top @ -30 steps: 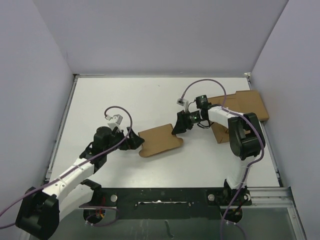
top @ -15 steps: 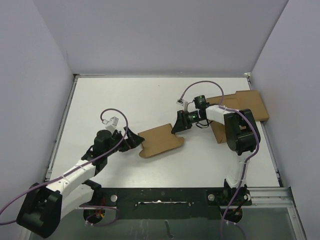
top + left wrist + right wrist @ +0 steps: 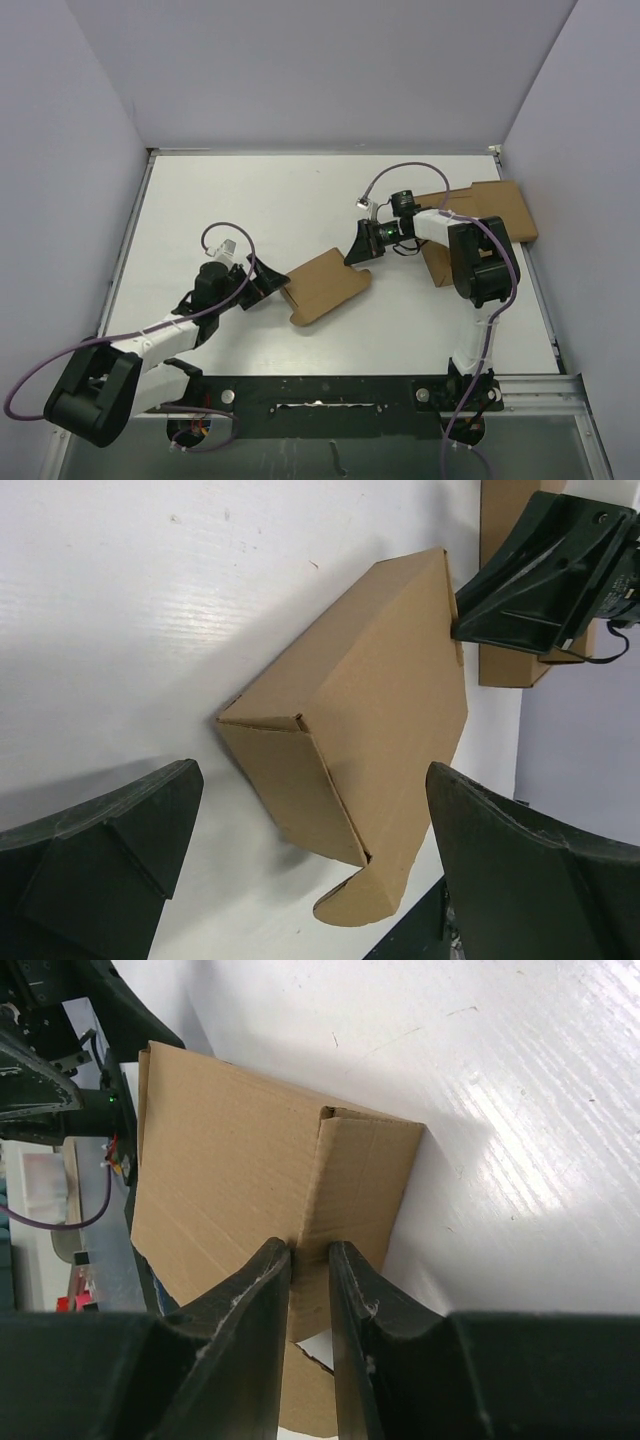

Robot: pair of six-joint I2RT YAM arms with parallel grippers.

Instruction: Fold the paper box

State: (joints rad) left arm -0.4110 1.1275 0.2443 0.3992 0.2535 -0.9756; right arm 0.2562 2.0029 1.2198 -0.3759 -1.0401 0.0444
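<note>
The paper box [image 3: 325, 285] is a partly folded brown cardboard piece lying mid-table, with a rounded flap sticking out at its near-left end. My right gripper [image 3: 358, 250] is at its far right corner. In the right wrist view the gripper [image 3: 310, 1260] is shut on an edge of the box [image 3: 230, 1170]. My left gripper [image 3: 268, 282] is just left of the box. In the left wrist view it is wide open [image 3: 315, 880], with the box [image 3: 360, 710] ahead between its fingers [image 3: 100, 860] and not touched.
A larger flat brown cardboard slab [image 3: 495, 210] lies at the back right, partly under my right arm. It also shows in the left wrist view [image 3: 497, 520], behind my right gripper [image 3: 540, 580]. Grey walls enclose the white table [image 3: 250, 200] on three sides.
The box has turned, its near-left end swinging toward the table's front. My left arm has stretched lower and its gripper has followed the box's left end. The right gripper has barely moved.
</note>
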